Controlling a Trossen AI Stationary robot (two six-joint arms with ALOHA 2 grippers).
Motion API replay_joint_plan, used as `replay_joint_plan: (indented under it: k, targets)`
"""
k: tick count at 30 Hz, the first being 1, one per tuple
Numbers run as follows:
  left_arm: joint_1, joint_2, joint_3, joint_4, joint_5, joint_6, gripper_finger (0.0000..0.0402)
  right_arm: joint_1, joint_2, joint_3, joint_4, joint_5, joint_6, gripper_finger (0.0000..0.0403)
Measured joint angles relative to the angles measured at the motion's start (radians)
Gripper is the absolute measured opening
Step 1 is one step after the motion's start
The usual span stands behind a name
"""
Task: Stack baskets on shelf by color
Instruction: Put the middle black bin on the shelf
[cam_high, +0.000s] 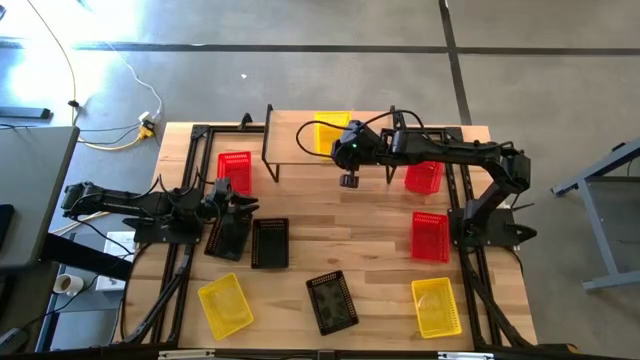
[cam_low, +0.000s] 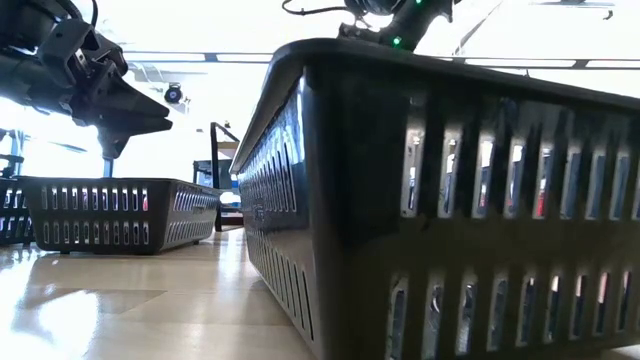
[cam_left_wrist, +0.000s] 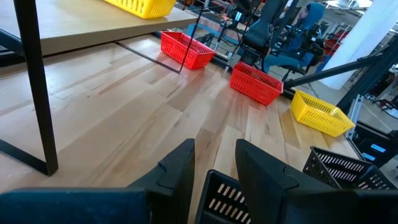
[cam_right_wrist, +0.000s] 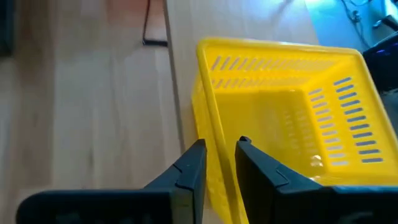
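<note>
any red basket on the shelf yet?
No. In the high view the shelf carries only one yellow basket; the red baskets sit on the tabletop.

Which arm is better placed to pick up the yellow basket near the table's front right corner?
Right, probably: that yellow basket lies on the right arm's side, though the right gripper is at the shelf; the left gripper is over black baskets.

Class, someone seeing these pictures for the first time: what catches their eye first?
A yellow basket sits on the shelf, the right gripper moving toward it. The left gripper hangs over a black basket at the table's left. Other baskets lie scattered around.
</note>
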Motion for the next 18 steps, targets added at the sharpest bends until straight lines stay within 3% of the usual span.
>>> replay_joint_plan:
  k: [9,18]
  targets:
    - [0.0,0.0,0.0,0.014,0.0,0.0,0.0106,0.002,-0.052,0.0,0.055,0.052,0.069,0.0073]
    - [0.0,0.0,0.019,0.211,-0.005,-0.042,0.0106,0.032,-0.135,0.0,0.057,0.09,0.169,0.0073]
